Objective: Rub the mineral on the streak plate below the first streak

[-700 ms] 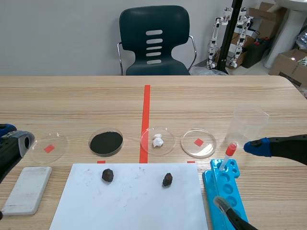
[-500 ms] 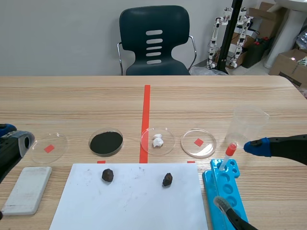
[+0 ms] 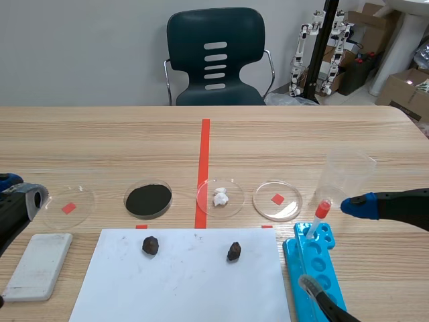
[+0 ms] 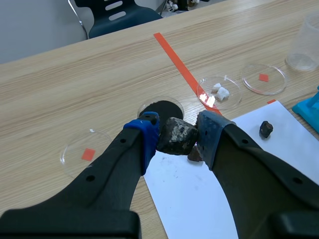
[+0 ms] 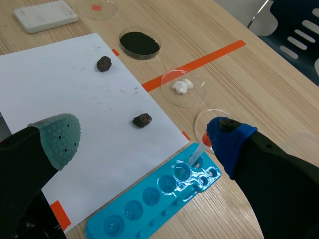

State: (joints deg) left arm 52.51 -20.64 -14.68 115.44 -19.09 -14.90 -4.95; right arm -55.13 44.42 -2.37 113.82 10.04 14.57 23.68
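Four clear dishes stood in a row across the middle of the table. The one nearest the left edge [image 3: 67,204] held nothing, the next [image 3: 148,199] was filled with black powder, the third [image 3: 220,196] held white lumps, and the fourth [image 3: 277,200] held nothing. A clear beaker [image 3: 345,173] stood toward the right edge, its contents impossible to tell. Near it lay a blue well tray [image 3: 315,268], running toward the near edge, with a red-capped dropper [image 3: 318,218] leaning at its far end.

The left gripper [image 4: 177,130] was clenched on the mineral [image 4: 178,138], a dark mottled lump pinched between both pads, up off the table by its left edge. The right gripper [image 5: 143,138] was spread wide with nothing in it, above the tray and the paper's right side.

The white streak plate [image 3: 39,265] lay flat near the table's near left corner, just beside a white paper sheet [image 3: 181,288] at the near edge. Two dark rocks rested on the sheet, one to the left [image 3: 150,245] and one to the right [image 3: 233,251], well apart.
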